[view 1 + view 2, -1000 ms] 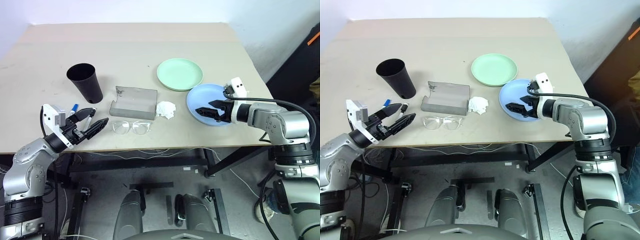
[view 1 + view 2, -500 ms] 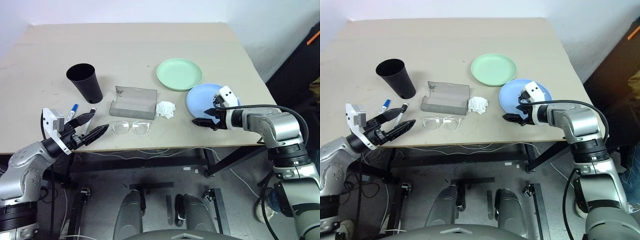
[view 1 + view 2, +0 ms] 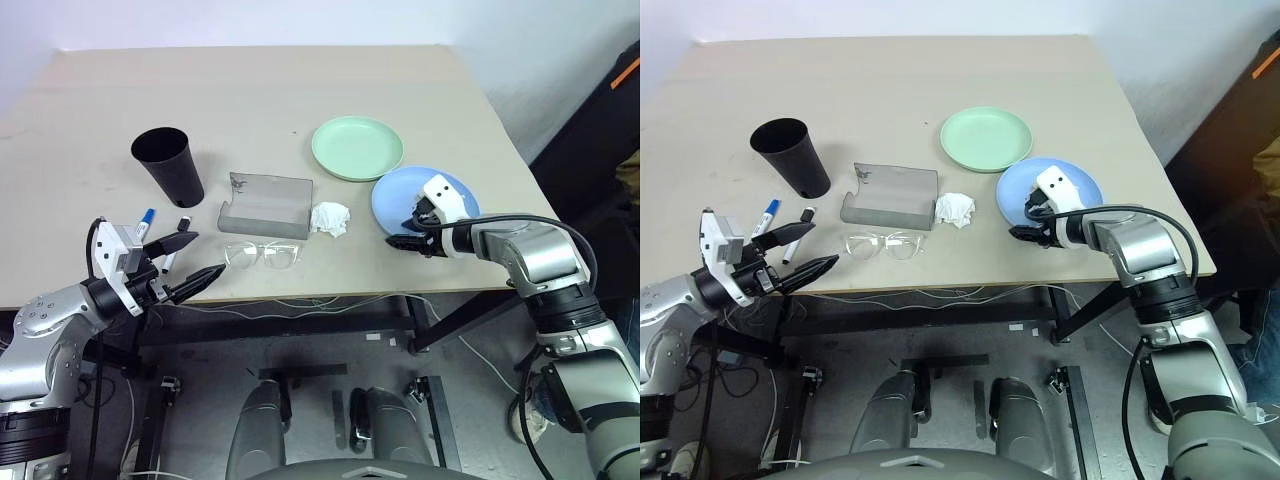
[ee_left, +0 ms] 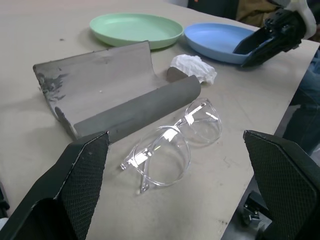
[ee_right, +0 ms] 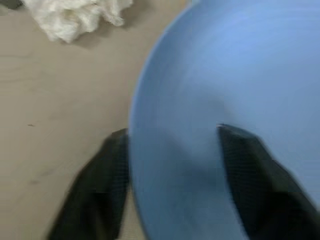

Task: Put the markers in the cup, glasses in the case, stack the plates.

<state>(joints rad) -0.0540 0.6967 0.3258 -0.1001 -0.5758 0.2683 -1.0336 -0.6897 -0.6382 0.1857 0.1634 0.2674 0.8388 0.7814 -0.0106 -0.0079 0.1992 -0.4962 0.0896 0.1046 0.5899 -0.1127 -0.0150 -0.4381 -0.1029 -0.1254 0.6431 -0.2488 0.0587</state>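
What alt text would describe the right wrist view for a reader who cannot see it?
The right gripper straddles the near rim of the light blue plate, one finger under it and one above. A crumpled white tissue lies on the table beyond.

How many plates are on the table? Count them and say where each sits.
2. The pale green plate lies toward the table's far side, past the crumpled tissue. The light blue plate lies nearer, beside it, with the right gripper straddling its near rim.

head pair: high, facing down at table (image 3: 300,90) | wrist views: low, close, share blue plate (image 4: 220,42)
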